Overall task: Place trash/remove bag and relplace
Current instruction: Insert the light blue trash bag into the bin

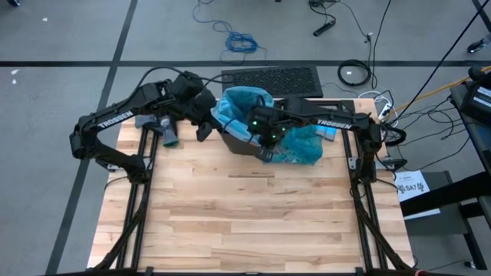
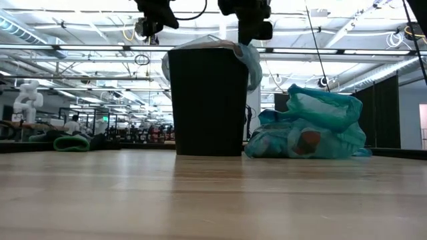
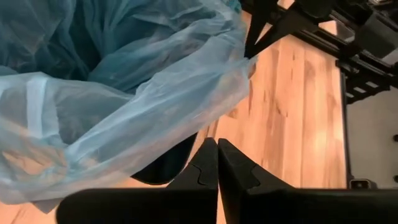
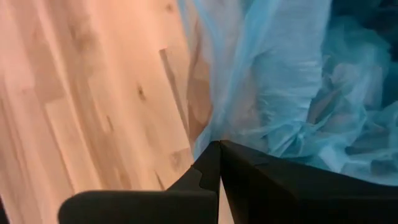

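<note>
- Left pincer [image 1: 205,123]: shown over the left rim of the black bin [image 2: 208,100], near the table's far edge; its fingers [image 3: 214,171] are pressed together and nothing is seen between them. A snag in the loose film beside them is a risk if the arm is swung inward.
- Pale blue liner [image 1: 244,103]: draped in the bin mouth, its edge only loosely folded over the rim. It may slip into the bin if tugged unevenly, and a light bin could be tipped.
- Right pincer [image 1: 265,136]: clenched, empty, by the edge of the pale liner [image 4: 261,81] at the bin's right side; thin plastic may tear.
- Dark teal bag [image 2: 310,127]: filled, resting on the table just right of the bin, touching it or nearly so; it may be dragged by a low pass.
</note>
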